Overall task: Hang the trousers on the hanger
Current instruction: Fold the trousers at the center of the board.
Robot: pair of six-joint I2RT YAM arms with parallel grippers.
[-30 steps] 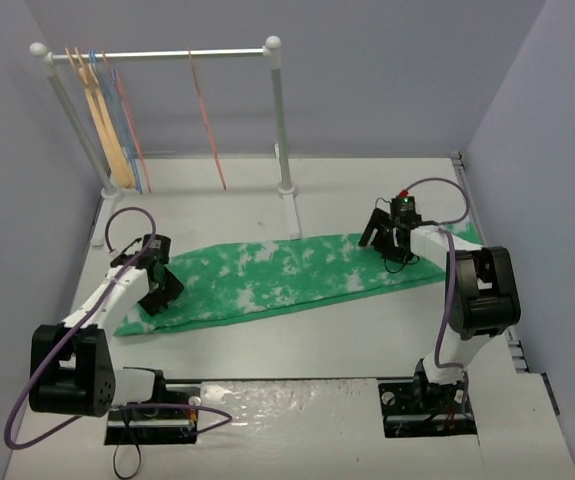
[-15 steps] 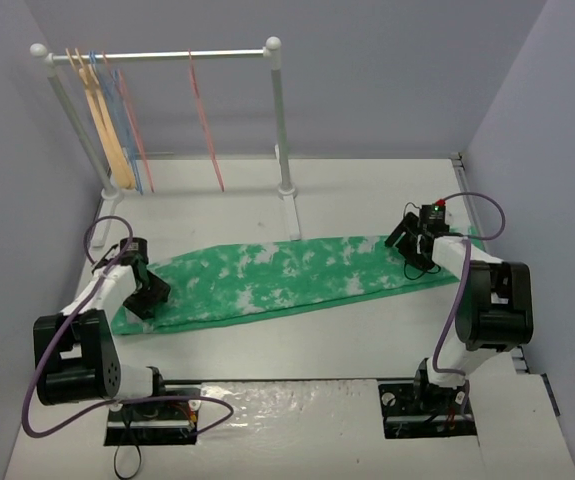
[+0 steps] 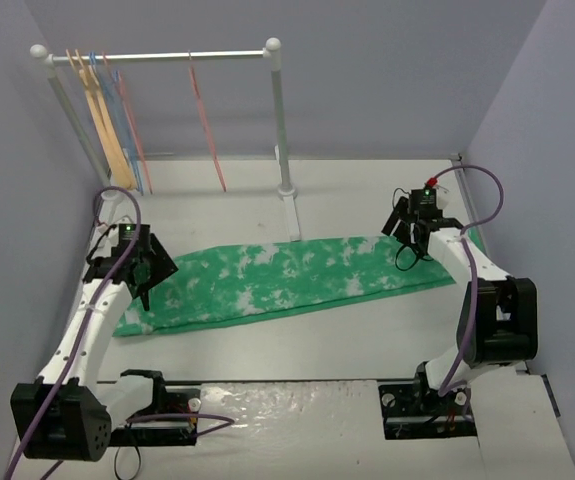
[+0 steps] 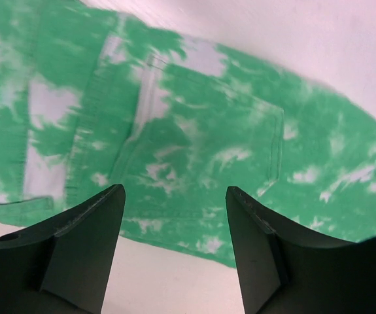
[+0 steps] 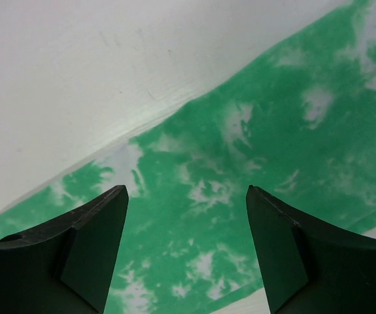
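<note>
White table point(image 3: 297, 340) had the trousers point(image 3: 287, 275) laid flat, left gripper point(image 4: 172, 191) over the pocket end, right gripper point(image 5: 186, 190) over the leg end, both spread wide and holding nothing, probably staged for a two-ended lift toward the hanger point(image 3: 205, 120) on the rail point(image 3: 157, 55).

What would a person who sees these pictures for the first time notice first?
The trousers, bright green with white blotches, lie flat across the middle of the white table. The left gripper is over their pocket end and the right gripper over the other end, both open and holding nothing. Behind, the pink hanger hangs alone on the rail, apart from a bunch of hangers at its left end.
</note>
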